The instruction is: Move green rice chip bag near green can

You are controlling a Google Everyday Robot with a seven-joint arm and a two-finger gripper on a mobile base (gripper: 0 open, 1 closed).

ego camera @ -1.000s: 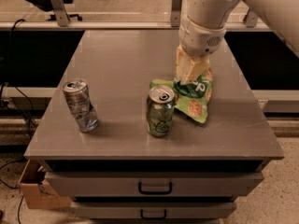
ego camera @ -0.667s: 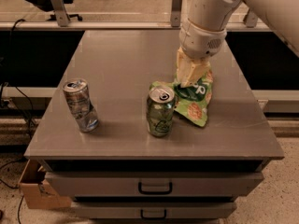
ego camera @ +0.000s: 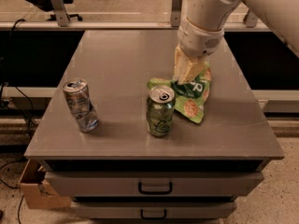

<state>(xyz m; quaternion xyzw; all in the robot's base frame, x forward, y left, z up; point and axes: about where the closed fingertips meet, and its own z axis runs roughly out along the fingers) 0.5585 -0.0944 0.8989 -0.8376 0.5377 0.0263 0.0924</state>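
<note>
The green rice chip bag (ego camera: 190,101) lies flat on the grey table, its left edge close behind and right of the green can (ego camera: 160,111). The green can stands upright near the table's front middle, silver top and pull tab showing. My gripper (ego camera: 188,73) hangs from the white arm directly over the bag's upper part, its pale fingers (ego camera: 193,70) pointing down onto the bag. The fingers hide the bag's top edge.
A dented silver-grey can (ego camera: 81,105) stands tilted at the table's front left. The table (ego camera: 121,55) has drawers below the front edge. A cardboard box (ego camera: 37,190) sits on the floor at the lower left. Chairs and a railing stand behind.
The gripper has drifted very slightly; the bag has shifted slightly left, and both cans sit where they were.
</note>
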